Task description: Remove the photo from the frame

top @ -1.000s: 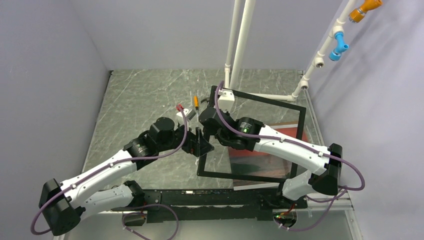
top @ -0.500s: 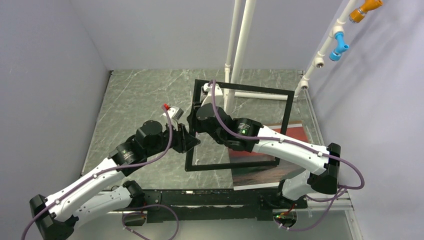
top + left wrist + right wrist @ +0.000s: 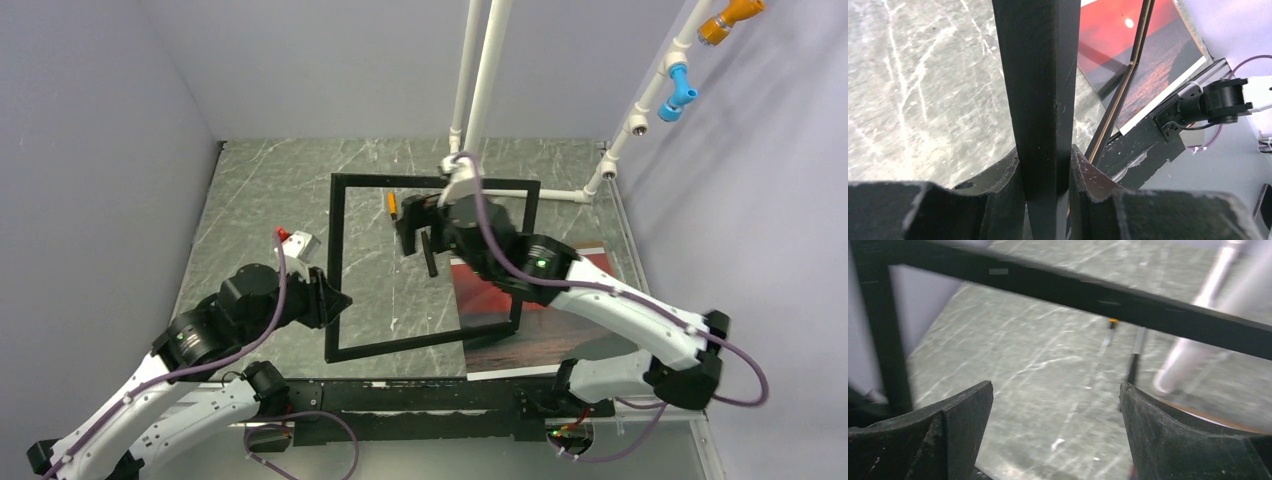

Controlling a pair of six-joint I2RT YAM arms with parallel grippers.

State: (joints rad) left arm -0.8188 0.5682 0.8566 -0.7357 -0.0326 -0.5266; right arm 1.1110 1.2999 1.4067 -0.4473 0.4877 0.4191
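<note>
Frame [image 3: 333, 250]: black, empty, marble table [image 3: 260, 190] visible through its opening. It appears raised and tilted, not lying flat.

Left gripper [image 3: 325, 298]: at the frame's left bar, near its lower end. Left wrist view shows both fingers [image 3: 998, 185] pressed against that bar [image 3: 1038, 75], clamped tight on it.

Orange-handled tool [image 3: 392, 203]: on the table, seen through the frame's opening just below the top bar.

Right gripper [image 3: 418, 240]: in the top view it sits inside the frame's outline, just under the top bar. Right wrist view shows the jaws spread wide with nothing between them [image 3: 1055, 387]. The top bar [image 3: 1098, 292] crosses ahead of the fingertips, not touching.

Photo [image 3: 535, 335]: out of the frame, flat on the table, picture side up, red sky and white sun visible [image 3: 1148, 45]. The frame's lower right corner overlaps its left part in the top view; the rest lies to the frame's right, partly hidden by the right arm
</note>
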